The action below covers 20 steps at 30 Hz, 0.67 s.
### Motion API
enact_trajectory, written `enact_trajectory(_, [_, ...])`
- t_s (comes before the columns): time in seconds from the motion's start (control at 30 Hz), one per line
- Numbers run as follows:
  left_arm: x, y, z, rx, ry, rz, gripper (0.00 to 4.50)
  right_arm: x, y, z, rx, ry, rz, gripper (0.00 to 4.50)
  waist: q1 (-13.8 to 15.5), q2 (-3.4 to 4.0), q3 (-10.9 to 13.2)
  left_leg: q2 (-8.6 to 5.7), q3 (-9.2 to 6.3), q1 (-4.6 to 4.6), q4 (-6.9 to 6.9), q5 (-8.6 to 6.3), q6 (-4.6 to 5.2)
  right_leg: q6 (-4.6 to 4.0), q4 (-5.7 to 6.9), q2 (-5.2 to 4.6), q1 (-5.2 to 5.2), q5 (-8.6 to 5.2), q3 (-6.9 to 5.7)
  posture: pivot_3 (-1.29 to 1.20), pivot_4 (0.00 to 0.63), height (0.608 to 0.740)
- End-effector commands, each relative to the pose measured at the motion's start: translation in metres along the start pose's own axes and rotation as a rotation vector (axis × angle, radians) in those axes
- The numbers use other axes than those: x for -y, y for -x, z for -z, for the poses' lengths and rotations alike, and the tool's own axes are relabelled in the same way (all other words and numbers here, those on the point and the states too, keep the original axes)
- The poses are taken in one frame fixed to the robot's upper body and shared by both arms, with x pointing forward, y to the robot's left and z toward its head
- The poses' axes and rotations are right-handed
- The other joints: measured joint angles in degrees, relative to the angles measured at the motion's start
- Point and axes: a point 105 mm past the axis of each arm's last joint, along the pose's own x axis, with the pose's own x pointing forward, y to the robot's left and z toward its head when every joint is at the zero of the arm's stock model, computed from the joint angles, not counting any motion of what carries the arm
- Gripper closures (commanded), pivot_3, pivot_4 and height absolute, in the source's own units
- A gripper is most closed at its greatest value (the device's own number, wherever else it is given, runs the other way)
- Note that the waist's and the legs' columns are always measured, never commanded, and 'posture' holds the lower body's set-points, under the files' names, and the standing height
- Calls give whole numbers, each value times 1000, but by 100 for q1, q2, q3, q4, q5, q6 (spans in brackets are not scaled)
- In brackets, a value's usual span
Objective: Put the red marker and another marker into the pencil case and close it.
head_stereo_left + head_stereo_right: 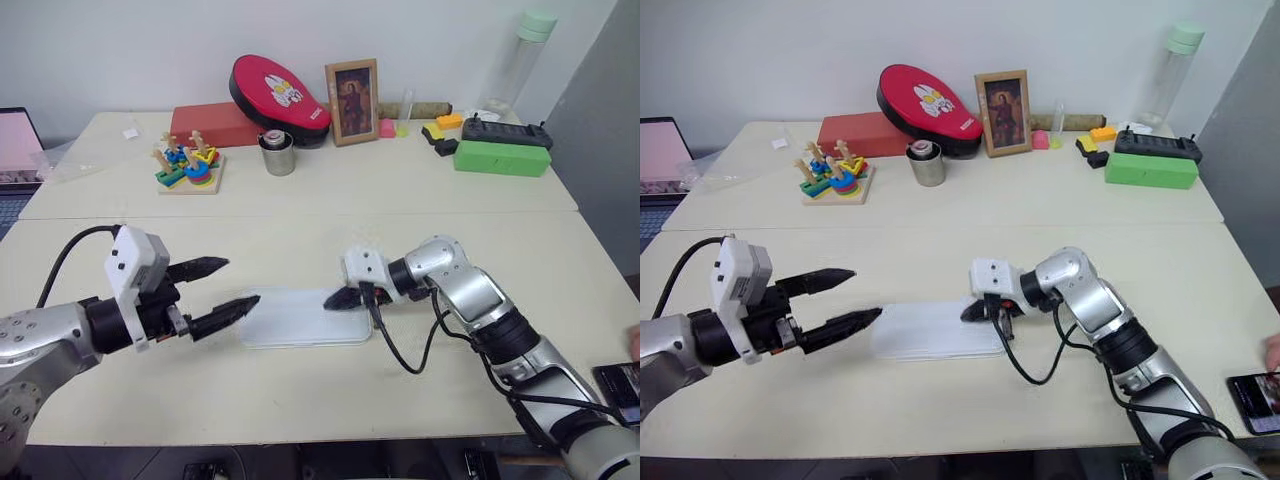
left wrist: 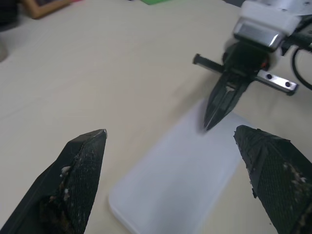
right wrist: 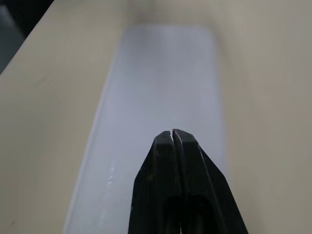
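Toward the tabletop's left edge, near the front, we see the left gripper [image 1: 225,287] held above the surface, its two black fingers [image 2: 78,180] spread wide and empty, pointing at the pencil case [image 1: 300,322]. The case lies flat with its lid down, in the middle of the tabletop's front half, its left end just beyond the left fingertips. Above the case's right end sits the right gripper [image 1: 345,298], its fingers [image 3: 173,161] pressed together tip to tip and pinching nothing; we cannot tell whether the tips touch the lid. Along the far edge stand a stacking toy [image 1: 187,168], a metal cup [image 1: 278,154], a picture frame [image 1: 352,101] and, toward the far right corner, a green box [image 1: 501,158].
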Motion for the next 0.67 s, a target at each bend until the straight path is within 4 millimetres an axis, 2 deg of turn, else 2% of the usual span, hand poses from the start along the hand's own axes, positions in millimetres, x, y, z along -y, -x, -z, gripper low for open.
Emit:
enact_trajectory(0.03, [-37, 2, 1, 1, -52, -214, 0, 35, 48, -9, 111, -141, 197, 3377, 29, -1, -1, 0, 0, -1, 0, 0, 0, 0, -2, 0, 0, 0, 0, 0, 150, 740])
enact_trajectory(0.1, [-51, 3, 4, -21, -84, -278, 0, 44, 68, 3, 95, -202, 279, 2887, 83, -3, -1, 0, -2, -1, -2, 0, 0, 0, -2, 0, -1, 0, -5, 0, 150, 740])
enact_trajectory(0.2, [-62, 4, 7, -14, -76, -303, 0, 47, 91, 22, 39, -235, 352, 2136, 127, -2, -1, 0, 3, -3, -5, 0, 0, 0, -6, 0, -4, -1, 0, 0, 150, 740])
enact_trajectory(0.37, [-88, 9, 9, -26, -98, -360, 0, 51, 116, 31, 18, -272, 446, 780, 106, 1, 1, 0, 6, -5, -10, 0, 1, -4, -3, 0, -12, -3, 2, 0, 150, 740])
enact_trajectory(0.47, [-102, 13, 6, -40, -109, -371, 0, 43, 130, 35, 11, -293, 497, 27, 131, -2, -1, 0, 6, -7, -10, 0, 0, -4, -5, 0, -11, -3, 1, 0, 150, 740])
enact_trajectory(0.57, [-110, 20, 6, -58, -101, -382, 0, 31, 131, 37, 3, -307, 507, 27, 139, -1, 0, 0, 4, -15, -10, -1, 1, -3, -10, 0, -13, -4, -2, 0, 150, 740])
enact_trajectory(0.67, [-112, 25, 16, -93, -67, -387, 0, 26, 130, 37, 4, -315, 510, 27, 134, 0, 0, 0, 4, -18, -10, 0, 0, -3, -8, 0, -17, -4, -2, 0, 150, 740])
